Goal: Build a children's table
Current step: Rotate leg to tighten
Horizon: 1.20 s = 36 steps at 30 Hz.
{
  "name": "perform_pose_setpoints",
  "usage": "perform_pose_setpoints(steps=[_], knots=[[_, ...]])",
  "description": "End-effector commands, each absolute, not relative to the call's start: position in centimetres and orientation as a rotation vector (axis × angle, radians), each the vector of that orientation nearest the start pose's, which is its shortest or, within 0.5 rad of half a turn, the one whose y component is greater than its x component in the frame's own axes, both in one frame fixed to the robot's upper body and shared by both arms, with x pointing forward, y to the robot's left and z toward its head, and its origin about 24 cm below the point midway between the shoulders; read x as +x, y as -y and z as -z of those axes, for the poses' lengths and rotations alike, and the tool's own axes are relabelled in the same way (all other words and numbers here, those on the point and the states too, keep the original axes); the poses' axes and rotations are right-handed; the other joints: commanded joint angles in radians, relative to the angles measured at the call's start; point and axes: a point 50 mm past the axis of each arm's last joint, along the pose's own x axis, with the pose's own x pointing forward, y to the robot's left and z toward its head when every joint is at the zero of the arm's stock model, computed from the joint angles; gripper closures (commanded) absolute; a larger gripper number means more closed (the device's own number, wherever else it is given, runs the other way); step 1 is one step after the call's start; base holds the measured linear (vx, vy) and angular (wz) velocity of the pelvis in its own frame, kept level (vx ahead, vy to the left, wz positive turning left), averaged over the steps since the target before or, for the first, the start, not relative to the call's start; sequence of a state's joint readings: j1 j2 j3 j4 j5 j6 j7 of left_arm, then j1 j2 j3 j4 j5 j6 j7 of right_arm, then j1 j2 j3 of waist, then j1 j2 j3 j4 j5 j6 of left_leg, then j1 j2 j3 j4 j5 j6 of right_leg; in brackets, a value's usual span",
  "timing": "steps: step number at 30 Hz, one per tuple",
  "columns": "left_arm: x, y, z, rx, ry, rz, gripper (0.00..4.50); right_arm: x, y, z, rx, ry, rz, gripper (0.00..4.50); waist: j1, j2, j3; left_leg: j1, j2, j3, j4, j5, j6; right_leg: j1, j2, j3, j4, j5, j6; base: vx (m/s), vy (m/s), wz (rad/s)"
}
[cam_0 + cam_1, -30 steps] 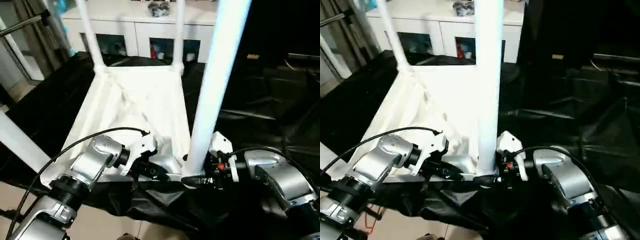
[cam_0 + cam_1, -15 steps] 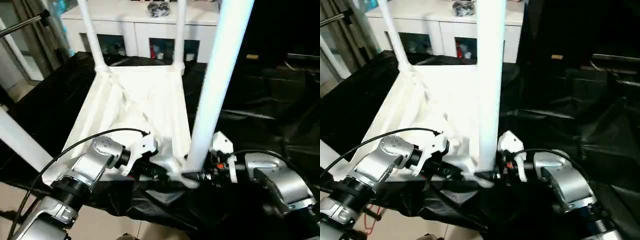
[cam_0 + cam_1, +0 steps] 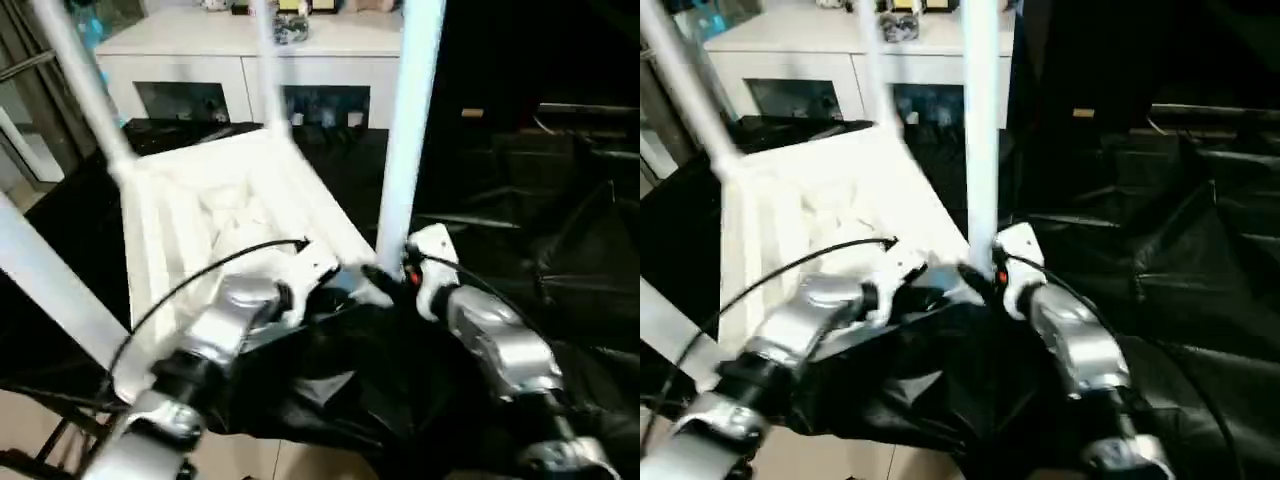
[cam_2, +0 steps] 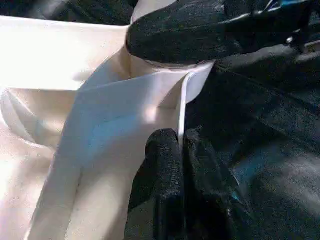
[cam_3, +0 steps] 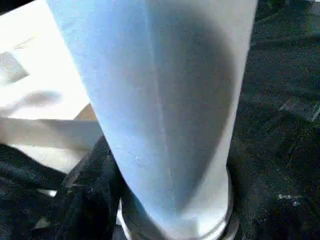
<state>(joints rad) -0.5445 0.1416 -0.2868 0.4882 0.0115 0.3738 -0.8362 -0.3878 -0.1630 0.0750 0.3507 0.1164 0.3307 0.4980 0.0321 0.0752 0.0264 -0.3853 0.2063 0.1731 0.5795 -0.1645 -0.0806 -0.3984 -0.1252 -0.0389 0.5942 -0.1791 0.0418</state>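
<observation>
Black sheeting underneath; left gripper [image 4: 181,150] pinches tabletop [image 3: 200,215] rim, right gripper [image 3: 385,275] clamps leg [image 3: 402,130]

Motion blur smears both head views, with bright whites against deep black.

The tabletop [image 3: 215,215] blows out to near-featureless glare at 10 o'clock, while the black sheeting [image 3: 520,180] from 2 to 5 o'clock swallows detail. The silver forearms streak softly. In the left wrist view, glare burns the white rim at 10 o'clock; the near black fingers [image 4: 162,165] blur. A shadow runs down the leg [image 5: 165,100], close and soft.
</observation>
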Motion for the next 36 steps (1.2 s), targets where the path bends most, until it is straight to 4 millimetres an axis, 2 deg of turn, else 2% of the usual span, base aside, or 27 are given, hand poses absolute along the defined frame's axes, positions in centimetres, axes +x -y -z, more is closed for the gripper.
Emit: perform_pose_setpoints(steps=[1, 3, 4, 5, 6, 9, 10, 11, 14, 18, 24, 26, 27, 32, 34, 35, 36], knots=[[30.5, -3.9, -4.8, 0.169, -0.397, 1.186, 4.5, 30.4, 9.4, -2.7, 0.001, -0.375, -0.726, 1.21, 0.001, -0.018, -0.048, 0.007, -0.005, 0.004, -0.078, -0.357, 0.009, 0.029, 0.004, 0.003, -0.093, -0.393, -0.145, 0.0, 0.0, 0.0], [30.4, -4.2, -4.7, 0.181, -0.393, 1.213, 4.5, 30.1, 9.4, -3.1, 0.009, -0.367, -0.79, 1.19, 0.002, -0.018, -0.051, 0.006, -0.004, 0.004, -0.078, -0.339, 0.015, 0.032, 0.005, 0.004, -0.088, -0.349, -0.156, 0.0, 0.0, 0.0], [30.3, -4.4, -4.8, 0.184, -0.389, 1.23, 4.5, 30.0, 9.4, -3.2, 0.003, -0.363, -0.818, 0.92, 0.003, -0.017, -0.051, 0.005, -0.003, 0.005, -0.077, -0.326, 0.018, 0.033, 0.005, 0.004, -0.085, -0.316, -0.167, 0.0, 0.0, 0.0], [30.3, -4.6, -4.8, 0.191, -0.389, 1.248, 4.5, 29.8, 9.6, -3.5, -0.012, -0.353, -0.854, 0.92, 0.004, -0.017, -0.052, 0.006, -0.003, 0.005, -0.077, -0.322, 0.021, 0.034, 0.006, 0.004, -0.084, -0.303, -0.171, 0.0, 0.0, 0.0], [30.2, -4.8, -4.8, 0.195, -0.391, 1.258, 4.5, 29.7, 9.7, -3.7, -0.021, -0.347, -0.873, 0.82, 0.007, -0.024, -0.053, 0.006, -0.002, 0.007, -0.074, -0.306, 0.03, 0.037, 0.006, 0.005, -0.083, -0.272, -0.178, 0.0, 0.0, 0.0], [30.0, -5.5, -5.0, 0.211, -0.387, 1.318, 4.5, 29.7, 10.5, -4.2, -0.042, -0.33, -0.916, 0.73, 0.011, -0.02, -0.056, 0.003, -0.002, 0.007, -0.072, -0.272, 0.047, 0.041, 0.003, 0.004, -0.076, -0.238, -0.195, 0.0, 0.0, 0.0], [29.7, -6.3, -5.1, 0.228, -0.39, 1.376, 4.5, 29.4, 11.5, -4.6, -0.079, -0.32, -0.988, 0.73, 0.011, -0.017, -0.058, 0.004, 0.0, 0.008, -0.07, -0.255, 0.052, 0.04, 0.003, 0.005, -0.072, -0.205, -0.207, 0.0, 0.0, 0.0], [29.6, -6.9, -5.1, 0.244, -0.396, 1.409, 4.5, 29.2, 12.3, -4.8, -0.106, -0.321, -1.039, 0.73, 0.014, -0.019, -0.06, 0.004, 0.0, 0.009, -0.065, -0.229, 0.063, 0.043, 0.005, 0.005, -0.068, -0.156, -0.22, 0.0, 0.0, 0.0], [29.6, -7.5, -5.1, 0.273, -0.404, 1.436, 4.5, 29.0, 12.9, -5.1, -0.116, -0.333, -1.092, 0.73, 0.022, -0.015, -0.062, 0.005, 0.002, 0.011, -0.059, -0.182, 0.093, 0.043, 0.006, 0.004, -0.057, -0.063, -0.257, 0.0, 0.0, 0.0], [29.4, -8.7, -5.0, 0.304, -0.436, 1.493, 4.5, 27.8, 14.1, -5.5, -0.136, -0.391, -1.24, 0.73, 0.034, -0.012, -0.06, 0.009, 0.006, 0.013, -0.058, -0.189, 0.103, 0.043, 0.007, 0.004, -0.053, -0.054, -0.276, 0.0, 0.0, 0.0], [28.8, -9.8, -5.1, 0.299, -0.474, 1.591, 4.5, 26.7, 15.1, -5.5, -0.149, -0.481, -1.361, 0.73, 0.052, -0.014, -0.057, 0.013, 0.009, 0.015, -0.061, -0.235, 0.079, 0.041, 0.002, 0.007, -0.055, -0.12, -0.272, 0.0, 0.0, 0.0], [28.6, -9.9, -5.2, 0.292, -0.481, 1.61, 4.5, 26.7, 15.2, -5.4, -0.156, -0.498, -1.373, 0.73, 0.052, -0.015, -0.055, 0.012, 0.009, 0.015, -0.063, -0.247, 0.07, 0.04, 0.002, 0.008, -0.057, -0.137, -0.269, 0.0, 0.0, 0.0], [28.6, -9.9, -5.2, 0.292, -0.481, 1.615, 4.5, 26.6, 15.2, -5.3, -0.16, -0.504, -1.378, 0.99, 0.052, -0.015, -0.055, 0.012, 0.009, 0.014, -0.064, -0.254, 0.064, 0.04, 0.001, 0.008, -0.058, -0.15, -0.266, 0.0, 0.0, 0.0], [28.6, -9.9, -5.2, 0.293, -0.481, 1.616, 4.5, 26.6, 15.0, -5.2, -0.173, -0.504, -1.379, 1.35, 0.051, -0.015, -0.055, 0.012, 0.008, 0.013, -0.065, -0.259, 0.05, 0.04, 0.001, 0.009, -0.059, -0.165, -0.256, 0.0, 0.0, 0.0], [28.7, -9.9, -5.2, 0.294, -0.48, 1.613, 4.5, 26.5, 14.8, -5.2, -0.158, -0.504, -1.391, 1.49, 0.051, -0.017, -0.056, 0.011, 0.008, 0.013, -0.064, -0.244, 0.054, 0.041, 0.001, 0.008, -0.057, -0.148, -0.258, 0.0, 0.0, 0.0], [28.8, -9.9, -5.2, 0.294, -0.48, 1.612, 4.5, 26.5, 14.8, -5.2, -0.155, -0.504, -1.392, 1.55, 0.051, -0.021, -0.057, 0.011, 0.008, 0.014, -0.063, -0.238, 0.056, 0.041, 0.002, 0.009, -0.057, -0.14, -0.26, 0.0, 0.0, 0.0], [28.9, -9.9, -5.2, 0.293, -0.477, 1.607, 4.5, 26.4, 14.7, -5.2, -0.15, -0.506, -1.398, 1.62, 0.052, -0.018, -0.058, 0.01, 0.008, 0.013, -0.062, -0.226, 0.061, 0.042, 0.001, 0.008, -0.055, -0.126, -0.263, 0.0, 0.0, 0.0]])
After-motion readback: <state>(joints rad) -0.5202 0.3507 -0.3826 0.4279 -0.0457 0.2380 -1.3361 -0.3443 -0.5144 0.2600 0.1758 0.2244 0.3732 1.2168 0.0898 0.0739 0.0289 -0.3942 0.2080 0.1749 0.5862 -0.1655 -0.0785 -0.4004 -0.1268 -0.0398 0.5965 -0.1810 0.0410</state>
